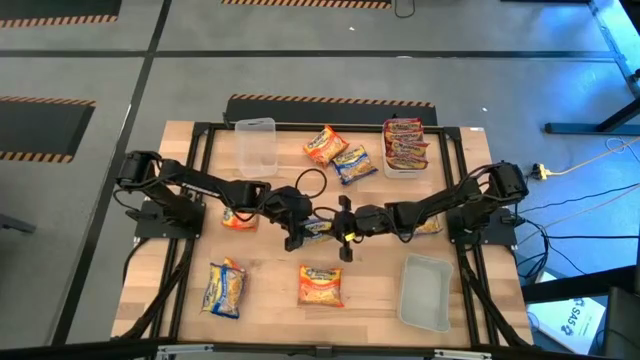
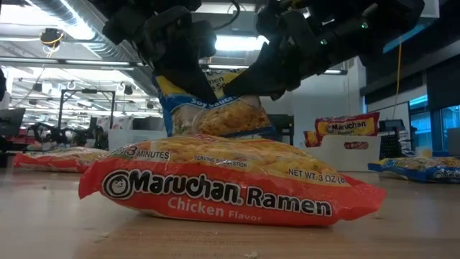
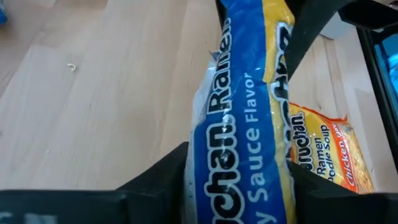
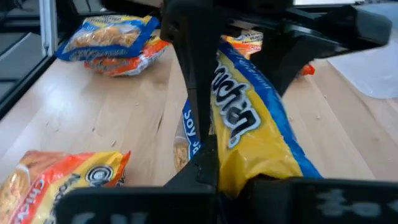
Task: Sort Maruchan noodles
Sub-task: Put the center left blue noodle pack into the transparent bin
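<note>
- Two dark robot arms meet over the middle of a wooden surface (image 1: pixel 260 290), the right one gripping and the left one closing on one blue-and-yellow packet (image 1: pixel 320 228) of soy sauce noodles, lifted clear of the wood.
- The left pincer (image 1: pixel 296 232) is closing on one end of this packet; the left wrist view shows its fingers on either side of the wrapper.
- The right pincer (image 1: pixel 345 232) is closed on the other end, as the right wrist view shows.
- Other noodle packets lie spread out: an orange packet (image 1: pixel 321 286) and a second blue-and-yellow packet (image 1: pixel 224 288) at the near edge, an orange and a blue pair (image 1: pixel 338 153) at the far side, and red packets (image 1: pixel 405 142) stacked in a clear tub (image 1: pixel 404 169).
- An empty tub (image 1: pixel 256 145) stands at the far left, and another empty tub (image 1: pixel 426 291) at the near right.
- Risk: once both pincers hold one thin packet, pulling apart could tear the wrapper or crush the noodles. If one lets go early, the packet may swing, slip and fall on the orange packet lying near it.
- Hard to see: the arms cover most of the held packet from above. Two more packets sit partly hidden under the arms, one on each side. The low view is largely filled by the orange chicken packet in front.
</note>
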Controlling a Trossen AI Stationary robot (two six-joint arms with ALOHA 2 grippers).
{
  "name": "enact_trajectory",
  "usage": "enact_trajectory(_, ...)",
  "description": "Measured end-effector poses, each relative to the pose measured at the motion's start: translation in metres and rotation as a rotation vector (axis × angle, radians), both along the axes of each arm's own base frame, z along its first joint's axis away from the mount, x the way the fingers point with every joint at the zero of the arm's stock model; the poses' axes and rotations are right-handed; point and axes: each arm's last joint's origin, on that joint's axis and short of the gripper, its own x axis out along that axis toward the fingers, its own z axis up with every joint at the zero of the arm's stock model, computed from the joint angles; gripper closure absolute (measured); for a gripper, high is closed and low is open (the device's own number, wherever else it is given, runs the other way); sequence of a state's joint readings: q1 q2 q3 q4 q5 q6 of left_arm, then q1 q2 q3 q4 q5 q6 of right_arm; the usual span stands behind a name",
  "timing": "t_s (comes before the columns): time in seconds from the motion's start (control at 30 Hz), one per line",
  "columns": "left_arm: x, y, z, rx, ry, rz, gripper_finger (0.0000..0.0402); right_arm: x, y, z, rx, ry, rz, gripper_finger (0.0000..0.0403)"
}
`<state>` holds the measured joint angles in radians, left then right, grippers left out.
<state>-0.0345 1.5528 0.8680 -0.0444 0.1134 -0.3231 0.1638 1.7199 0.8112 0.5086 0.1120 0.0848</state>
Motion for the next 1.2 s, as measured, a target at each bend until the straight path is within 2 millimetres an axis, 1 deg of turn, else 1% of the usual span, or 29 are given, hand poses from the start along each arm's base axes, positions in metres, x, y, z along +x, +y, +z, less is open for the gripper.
enact_trajectory(0.2,0.000,0.000,0.000,0.013,-0.001,-0.003,0.0285,0.000,0.000,0.001,0.067,-0.004,-0.029,0.0367)
enact_trajectory(0.27,0.000,0.000,0.000,0.017,-0.001,-0.007,0.0295,0.000,0.000,0.001,0.068,-0.004,-0.029,0.0349)
enact_trajectory(0.37,0.000,0.000,0.000,0.019,-0.001,-0.008,0.0303,0.000,0.000,0.001,0.071,0.000,-0.019,0.0309)
enact_trajectory(0.5,-0.002,0.000,0.003,0.032,-0.001,-0.020,0.0306,-0.010,0.000,0.010,0.076,0.077,0.029,0.0258)
enact_trajectory(0.6,-0.007,0.001,0.008,0.038,-0.002,-0.015,0.0306,-0.023,-0.001,0.020,0.063,0.157,0.030,0.0232)
enact_trajectory(0.7,-0.016,0.002,0.021,0.055,-0.018,-0.013,0.0307,-0.035,0.004,0.019,0.052,0.206,0.044,0.0217)
enact_trajectory(0.87,-0.042,0.008,0.044,0.182,0.013,0.017,0.0307,-0.040,0.015,0.008,0.009,0.153,0.002,0.0208)
enact_trajectory(1.0,-0.067,0.023,0.064,0.337,0.023,0.057,0.0307,-0.038,0.020,-0.002,0.001,0.106,-0.020,0.0208)
enact_trajectory(1.1,-0.084,0.039,0.077,0.468,0.030,0.120,0.0307,-0.036,0.021,-0.009,0.008,0.094,-0.018,0.0207)
enact_trajectory(1.2,-0.100,0.056,0.087,0.562,0.045,0.173,0.0307,-0.033,0.022,-0.018,0.027,0.104,-0.030,0.0207)
